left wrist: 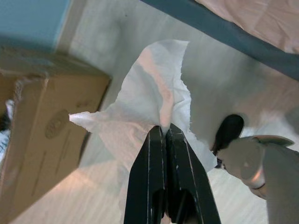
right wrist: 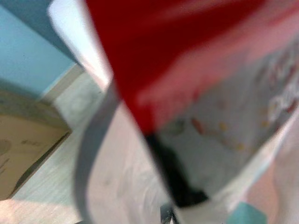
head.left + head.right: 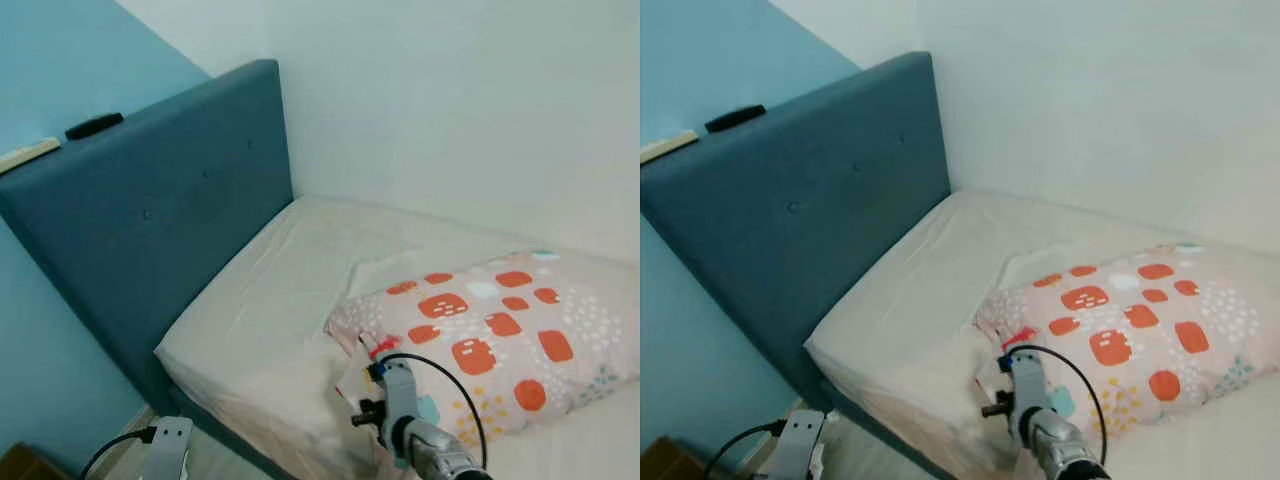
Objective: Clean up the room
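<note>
My left gripper (image 1: pixel 164 128) is shut on a torn white tissue (image 1: pixel 149 88), which hangs over the pale wooden floor beside the bed. The left arm (image 3: pixel 168 445) shows low at the bed's corner. My right gripper (image 3: pixel 374 362) is up at the mattress edge, by the near corner of the patterned pillow (image 3: pixel 500 330). It holds a red and white snack packet (image 2: pixel 196 93), which is very close and blurred in the right wrist view. One black finger (image 2: pixel 175 186) presses against the packet. The packet's red top (image 3: pixel 381 347) pokes up above the wrist.
A bed with a cream sheet (image 3: pixel 270 300) and a dark blue headboard (image 3: pixel 150 200) stands against blue and white walls. A black object (image 3: pixel 94 126) and a pale flat one (image 3: pixel 28 153) lie on the headboard. A cardboard box (image 1: pixel 42 135) stands on the floor.
</note>
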Motion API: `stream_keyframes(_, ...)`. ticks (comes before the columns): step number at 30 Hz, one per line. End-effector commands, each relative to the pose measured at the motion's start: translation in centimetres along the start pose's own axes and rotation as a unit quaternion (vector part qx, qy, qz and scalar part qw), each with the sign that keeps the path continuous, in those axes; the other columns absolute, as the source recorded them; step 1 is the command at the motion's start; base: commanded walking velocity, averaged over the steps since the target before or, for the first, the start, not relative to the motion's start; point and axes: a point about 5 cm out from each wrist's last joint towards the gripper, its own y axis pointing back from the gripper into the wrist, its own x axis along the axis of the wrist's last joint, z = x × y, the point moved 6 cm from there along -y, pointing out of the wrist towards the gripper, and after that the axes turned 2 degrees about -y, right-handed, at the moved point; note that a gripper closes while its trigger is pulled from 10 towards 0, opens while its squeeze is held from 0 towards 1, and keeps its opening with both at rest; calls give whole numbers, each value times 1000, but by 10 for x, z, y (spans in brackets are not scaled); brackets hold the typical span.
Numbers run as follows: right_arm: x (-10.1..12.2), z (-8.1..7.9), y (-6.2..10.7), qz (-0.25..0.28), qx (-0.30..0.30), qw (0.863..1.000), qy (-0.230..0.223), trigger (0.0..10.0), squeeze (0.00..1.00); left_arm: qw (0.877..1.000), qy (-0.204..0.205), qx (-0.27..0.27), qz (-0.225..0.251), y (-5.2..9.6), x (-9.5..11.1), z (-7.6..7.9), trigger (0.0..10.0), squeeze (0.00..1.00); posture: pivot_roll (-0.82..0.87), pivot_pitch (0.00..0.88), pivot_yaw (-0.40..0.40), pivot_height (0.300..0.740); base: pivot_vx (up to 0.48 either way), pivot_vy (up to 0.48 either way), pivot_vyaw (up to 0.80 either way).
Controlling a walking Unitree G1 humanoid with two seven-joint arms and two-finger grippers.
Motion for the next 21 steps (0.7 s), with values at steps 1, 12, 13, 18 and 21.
stream_keyframes(1,-7,1,1,-7,-2,1000,-2,10000,0,1000,-5,-5,-4,0,-4,1,10000,0,-33,0,30,707,0,0,712)
stream_keyframes(12,-8,-1,1,-8,0,1000,-3,10000,0,1000,-13,-22,2,0,-1,8,10000,0,-33,0,30,707,0,0,676)
stream_keyframes(13,-8,-1,0,-8,1,1000,-3,10000,0,1000,-13,-22,2,0,-1,8,10000,0,-33,0,32,707,0,0,663)
stream_keyframes(18,-7,-2,0,-6,2,1000,-4,10000,0,1000,-13,-23,2,0,-2,8,10000,0,-29,0,31,707,0,0,661)
stream_keyframes(21,-7,-2,0,-6,3,1000,-5,10000,0,1000,-13,-23,2,0,-2,8,10000,0,-29,0,32,707,0,0,656)
